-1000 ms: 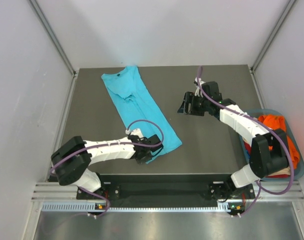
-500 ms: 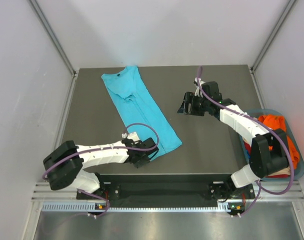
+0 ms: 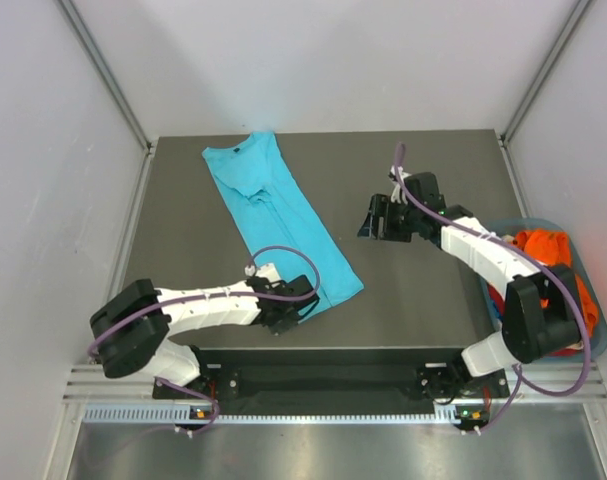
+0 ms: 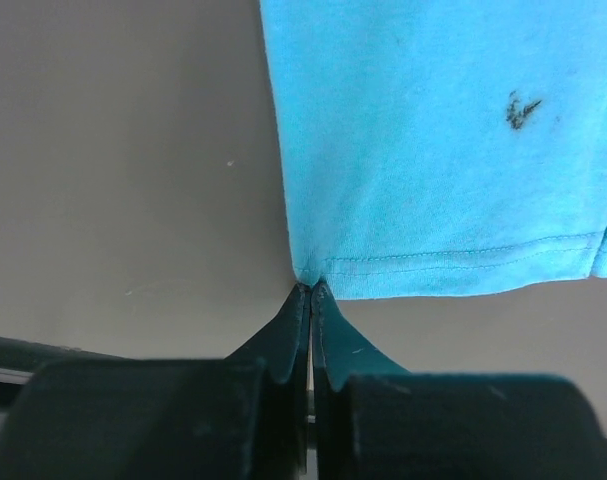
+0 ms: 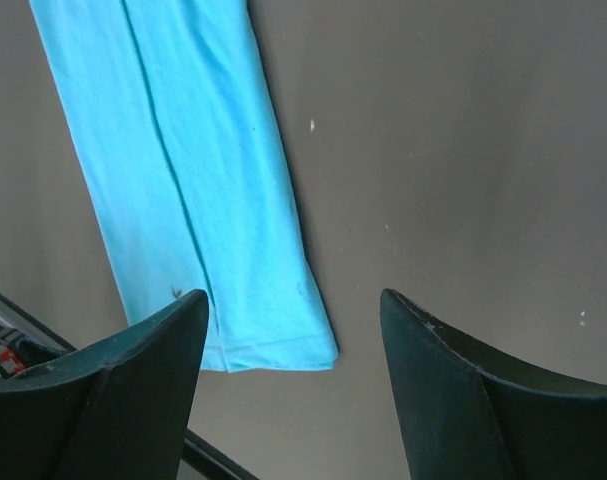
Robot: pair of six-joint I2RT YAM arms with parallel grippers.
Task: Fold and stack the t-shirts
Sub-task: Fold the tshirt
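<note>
A bright turquoise t-shirt (image 3: 273,215) lies folded into a long strip on the dark table, collar at the far left, hem toward the near edge. My left gripper (image 3: 299,311) is at the hem's near-left corner. In the left wrist view its jaws (image 4: 311,288) are closed and pinch that corner of the shirt (image 4: 433,150). My right gripper (image 3: 371,220) is open and empty above bare table to the right of the shirt. In the right wrist view (image 5: 293,297) the shirt's hem end (image 5: 183,180) lies ahead between its spread fingers. An orange t-shirt (image 3: 546,245) sits in the basket.
A blue-grey plastic basket (image 3: 595,345) stands off the table's right side and holds the orange shirt with other cloth under it. The table's near edge (image 3: 333,347) runs just behind my left gripper. White walls enclose the table on three sides.
My left gripper closed at the hem's near-left corner and now pinches it. My right gripper shifted slightly nearer, still open.
</note>
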